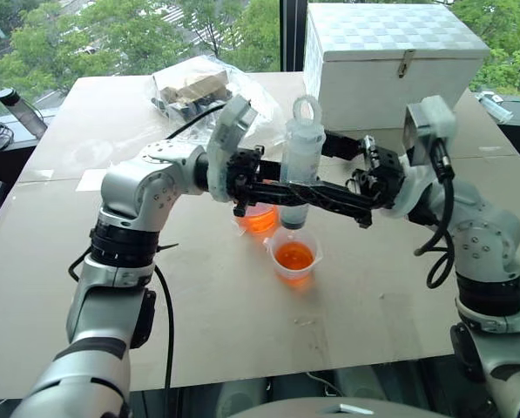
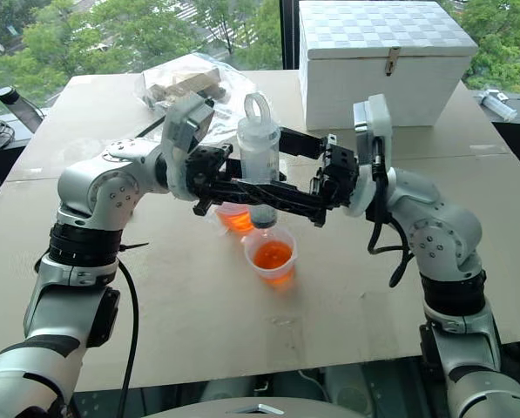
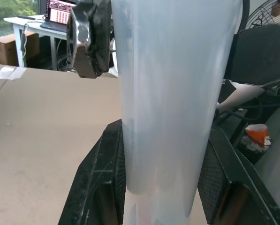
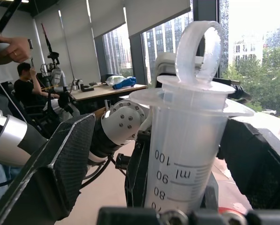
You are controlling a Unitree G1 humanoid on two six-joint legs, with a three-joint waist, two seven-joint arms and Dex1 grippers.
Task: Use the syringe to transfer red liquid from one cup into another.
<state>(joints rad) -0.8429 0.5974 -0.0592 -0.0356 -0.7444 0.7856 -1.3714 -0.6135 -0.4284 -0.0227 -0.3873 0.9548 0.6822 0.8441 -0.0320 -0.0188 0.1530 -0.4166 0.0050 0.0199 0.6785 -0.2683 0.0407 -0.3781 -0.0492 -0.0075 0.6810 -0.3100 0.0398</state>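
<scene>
The syringe (image 1: 301,148) stands upright in the air above the table, plunger ring at the top and pushed fully in. My left gripper (image 1: 316,198) reaches across from the left and is shut on the lower barrel, its fingers (image 3: 107,187) pressing both sides. My right gripper (image 1: 327,161) comes from the right at the upper barrel and stands open, its fingers (image 4: 60,164) well clear of the flange. The syringe tip hangs just over the wider clear cup (image 1: 294,255), which holds red liquid (image 1: 294,257). The smaller cup (image 1: 260,218), also with red liquid, sits behind it, partly hidden by my left fingers.
A white latched box (image 1: 390,61) stands at the back right of the table (image 1: 373,296). A clear plastic bag of items (image 1: 190,87) lies at the back centre, and a dark bottle (image 1: 20,109) stands off the far left corner. A person's hand (image 4: 13,47) shows in the background.
</scene>
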